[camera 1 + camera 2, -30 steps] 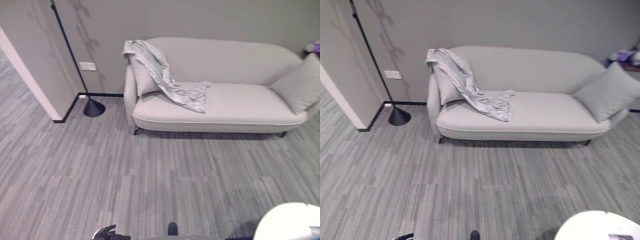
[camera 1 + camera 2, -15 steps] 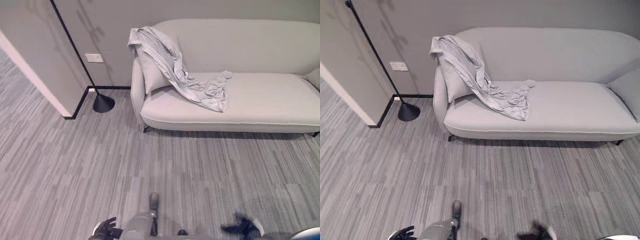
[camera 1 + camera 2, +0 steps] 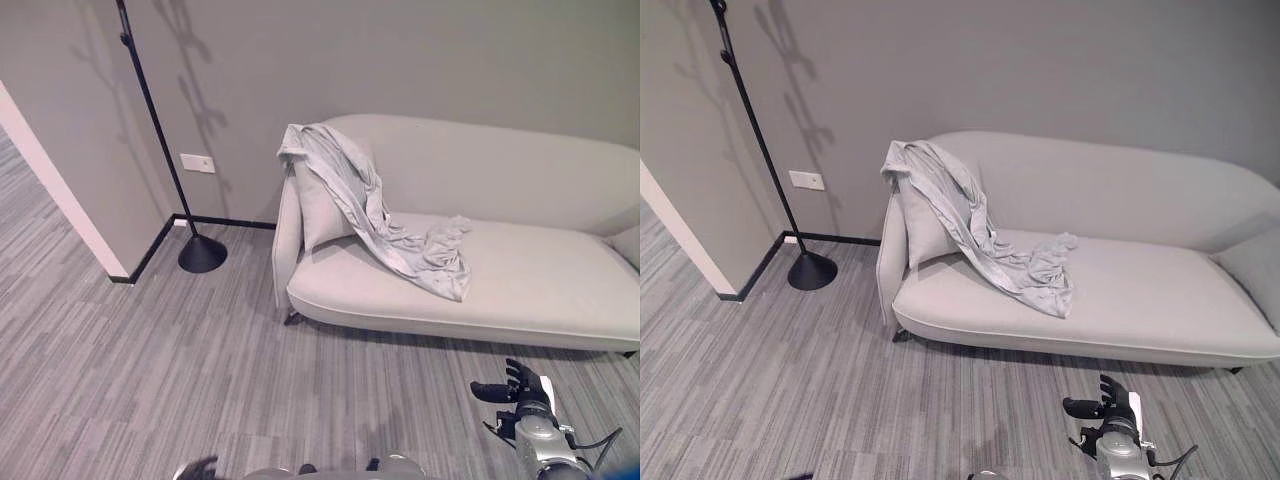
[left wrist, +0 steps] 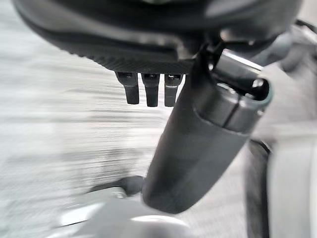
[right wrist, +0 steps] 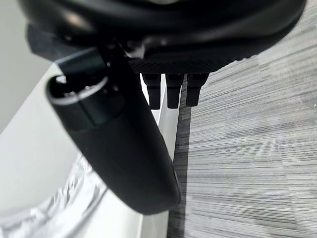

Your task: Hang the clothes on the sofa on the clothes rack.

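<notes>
The crumpled pale-grey garment (image 3: 385, 215) is draping diagonally over the light-grey sofa (image 3: 530, 290), lying beyond the nearer right hand (image 3: 520, 392) (fingers (image 5: 167, 91) relaxed, empty).

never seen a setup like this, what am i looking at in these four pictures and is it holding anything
This is a humanoid robot on two legs. Two pictures come from its head, looking down at a pale sofa with a grey garment draped from the armrest onto the seat. A black clothes rack stands by the wall. The other two come from cameras on its wrists, very close to each dark hand. The right hand reaches toward the sofa with fingers straight; the left hand hangs over the floor. Neither holds anything.
</notes>
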Controlling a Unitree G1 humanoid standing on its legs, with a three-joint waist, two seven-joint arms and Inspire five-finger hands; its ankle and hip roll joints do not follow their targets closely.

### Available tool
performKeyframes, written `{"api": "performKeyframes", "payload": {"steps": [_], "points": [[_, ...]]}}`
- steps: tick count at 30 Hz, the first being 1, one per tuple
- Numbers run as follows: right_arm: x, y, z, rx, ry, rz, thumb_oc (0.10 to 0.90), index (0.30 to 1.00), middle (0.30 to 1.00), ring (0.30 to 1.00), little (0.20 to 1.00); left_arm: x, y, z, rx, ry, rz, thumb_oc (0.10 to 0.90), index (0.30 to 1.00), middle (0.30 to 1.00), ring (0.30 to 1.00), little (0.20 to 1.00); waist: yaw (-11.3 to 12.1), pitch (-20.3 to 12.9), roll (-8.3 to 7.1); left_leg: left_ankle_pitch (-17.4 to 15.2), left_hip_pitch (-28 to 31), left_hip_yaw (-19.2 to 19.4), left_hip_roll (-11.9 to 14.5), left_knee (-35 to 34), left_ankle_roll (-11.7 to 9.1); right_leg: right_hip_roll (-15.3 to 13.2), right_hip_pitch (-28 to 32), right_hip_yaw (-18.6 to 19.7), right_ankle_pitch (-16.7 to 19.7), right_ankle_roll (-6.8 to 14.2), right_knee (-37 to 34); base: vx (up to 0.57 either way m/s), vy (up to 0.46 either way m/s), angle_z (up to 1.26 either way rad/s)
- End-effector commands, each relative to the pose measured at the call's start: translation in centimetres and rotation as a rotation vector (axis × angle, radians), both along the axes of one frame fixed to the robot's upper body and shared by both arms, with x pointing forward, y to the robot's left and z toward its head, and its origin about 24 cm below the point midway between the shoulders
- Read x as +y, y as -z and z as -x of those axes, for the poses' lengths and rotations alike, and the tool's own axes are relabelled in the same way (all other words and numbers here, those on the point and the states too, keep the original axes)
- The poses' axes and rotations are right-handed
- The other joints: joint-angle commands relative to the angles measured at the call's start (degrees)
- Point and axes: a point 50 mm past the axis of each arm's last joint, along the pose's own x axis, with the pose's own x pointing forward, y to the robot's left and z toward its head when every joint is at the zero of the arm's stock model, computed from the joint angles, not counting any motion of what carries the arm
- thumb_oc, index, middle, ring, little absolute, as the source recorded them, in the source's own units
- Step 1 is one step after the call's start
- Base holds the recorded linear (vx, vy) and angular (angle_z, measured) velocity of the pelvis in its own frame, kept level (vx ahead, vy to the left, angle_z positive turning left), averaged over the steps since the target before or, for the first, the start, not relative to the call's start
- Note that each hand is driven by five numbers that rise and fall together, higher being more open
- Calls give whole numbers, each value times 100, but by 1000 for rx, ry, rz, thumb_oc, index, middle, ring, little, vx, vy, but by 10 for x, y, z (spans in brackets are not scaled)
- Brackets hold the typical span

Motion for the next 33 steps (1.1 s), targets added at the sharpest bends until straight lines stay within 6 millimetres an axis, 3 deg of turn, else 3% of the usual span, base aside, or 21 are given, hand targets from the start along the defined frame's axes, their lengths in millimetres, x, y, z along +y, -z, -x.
{"api": "performKeyframes", "payload": {"steps": [1, 3, 5, 7, 8, 9, 10, 11, 12, 13, 14, 15, 17, 18, 19, 22, 23, 26, 28, 31, 33], "points": [[-46, -62, -23, -220, 87, 234, 800, 900, 900, 900, 900, 9, -17, -43, -167, -46, -47, 800, 900, 900, 900, 900, 70, 96, 29, -649, 184, -700, 569, -264, -505, 10, 941, 459, 1534, 15, -1845, 203, -268, -8], [-46, -61, -19, -214, 99, 243, 800, 900, 900, 900, 900, 11, -17, -42, -170, -75, -47, 800, 900, 900, 900, 900, 85, 71, 22, -689, 242, -751, 628, -264, -508, -175, 976, 614, 1881, 72, -2054, 184, -276, -1], [-42, -56, -11, -183, 91, 286, 800, 900, 900, 900, 900, 20, -13, -25, -125, -157, -70, 800, 900, 900, 900, 900, 107, -11, -80, -769, 367, -835, 831, -264, -566, -602, 1045, 1062, 2706, 126, -2170, 262, -551, 8], [-41, -56, -9, -167, 80, 306, 800, 900, 900, 900, 900, 24, -9, -12, -82, -182, -82, 800, 900, 900, 900, 900, 123, -61, -152, -784, 395, -822, 917, -264, -613, -668, 1073, 1239, 2913, 152, -2138, 192, -547, 19], [-38, -59, -9, -155, 39, 351, 800, 900, 900, 900, 900, 28, -2, 14, 0, -223, -94, 800, 900, 900, 900, 900, 131, -132, -324, -802, 475, -892, 1130, -264, -747, -548, 1169, 1664, 2690, 166, -2010, 146, -503, 31], [-38, -59, -9, -154, 39, 351, 800, 900, 900, 900, 900, 28, -2, 15, 1, -223, -95, 800, 900, 900, 900, 900, 157, -138, -322, -807, 479, -865, 1137, -264, -751, -538, 1123, 1702, 2659, 163, -1949, 220, -829, 23], [-38, -63, -11, -162, 13, 385, 800, 900, 900, 900, 900, 32, -1, 28, 37, -255, -105, 800, 900, 900, 900, 900, 186, -164, -419, -758, 538, -864, 1305, -264, -908, -395, 1118, 1818, 2308, 180, -1874, 118, -614, 6], [-34, -67, -16, -174, -22, 408, 800, 900, 900, 900, 900, 33, 1, 41, 73, -269, -106, 800, 900, 900, 900, 900, 261, -163, -467, -755, 561, -862, 1491, -264, -990, -240, 1095, 1750, 1613, 157, -1747, 174, -1270, -5], [-32, -76, -25, -192, -78, 469, 800, 900, 900, 900, 900, 30, 4, 51, 95, -316, -102, 800, 900, 900, 900, 900, 325, -90, -485, -301, 474, -994, 1934, -264, -1153, 149, 1041, 1598, 695, -121, -1509, 100, -959, -14], [-32, -76, -25, -192, -78, 470, 800, 900, 900, 900, 900, 30, 4, 51, 94, -317, -101, 800, 900, 900, 900, 900, 304, -99, -470, -300, 456, -1015, 1962, -264, -1170, 172, 1012, 1581, 667, -137, -1458, 34, -969, 2], [-32, -83, -30, -195, -116, 508, 800, 900, 900, 900, 900, 26, 5, 49, 82, -348, -92, 800, 900, 900, 900, 900, 331, -30, -458, 397, 323, -1082, 2170, -264, -1243, 446, 922, 1520, 544, -284, -1321, -40, -821, 3], [-35, -91, -35, -214, -134, 549, 800, 900, 900, 900, 900, 17, 7, 51, 76, -375, -60, 800, 900, 900, 900, 900, 303, 66, -478, 1093, 19, -1062, 2318, -70, -1063, 688, 1009, 1261, 477, -494, -1393, -40, -811, 12], [-33, -96, -41, -251, -141, 539, 800, 900, 900, 900, 900, 12, 9, 53, 90, -368, -47, 800, 900, 900, 900, 900, 273, 157, -511, 1343, -176, -890, 2337, 144, -949, 752, 1130, 1119, 551, -574, -1539, -40, -679, 17], [-28, -98, -45, -269, -186, 522, 800, 900, 900, 900, 900, 11, 9, 50, 86, -352, -39, 800, 900, 900, 900, 900, 266, 222, -558, 1122, -332, -396, 2204, 312, -812, 829, 1264, 970, 549, -641, -1751, -33, -587, 37], [-28, -98, -45, -269, -187, 522, 800, 900, 900, 900, 900, 11, 9, 50, 86, -352, -39, 800, 900, 900, 900, 900, 271, 226, -563, 1081, -341, -387, 2193, 363, -801, 818, 1283, 977, 555, -632, -1772, -20, -461, 33], [-12, -97, -59, -248, -344, 464, 800, 900, 900, 900, 900, 4, 9, 40, 78, -219, -32, 800, 900, 900, 900, 900, 309, 261, -345, -415, -738, -717, 852, 1044, -630, 830, 1431, 836, 562, -485, -2038, -1, -204, 10], [-7, -96, -64, -249, -368, 456, 800, 900, 900, 900, 900, 0, 9, 38, 82, -157, -31, 800, 900, 900, 900, 900, 300, 248, -269, -520, -802, -650, 652, 1081, -602, 864, 1455, 785, 564, -466, -2043, 29, -143, 16], [4, -94, -72, -233, -436, 482, 800, 900, 900, 900, 900, -10, 10, 31, 67, -76, -12, 800, 900, 900, 900, 900, 313, 188, -125, -501, -757, -593, 405, 838, -533, 970, 1449, 733, 566, -438, -2086, 45, -65, 22], [19, -94, -89, -222, -518, 490, 800, 900, 900, 900, 900, -27, 13, 30, 79, 5, 25, 800, 900, 900, 900, 900, 299, 126, -7, -227, -751, -705, 234, 365, -609, 1058, 1498, 654, 570, -425, -2202, 53, -51, 13], [34, -98, -101, -252, -581, 489, 800, 900, 900, 900, 900, -31, 12, 25, 68, 41, 27, 800, 900, 900, 900, 900, 297, 163, 3, -84, -919, -745, 201, 290, -702, 1076, 1542, 611, 547, -447, -2180, 30, -2, 13], [49, -96, -107, -250, -669, 498, 800, 900, 900, 900, 900, -35, 13, 25, 82, 94, 32, 800, 900, 900, 900, 900, 308, 61, 29, -60, -632, -739, 226, -20, -597, 1125, 1683, 590, 438, -424, -2140, 174, 62, -10]]}}
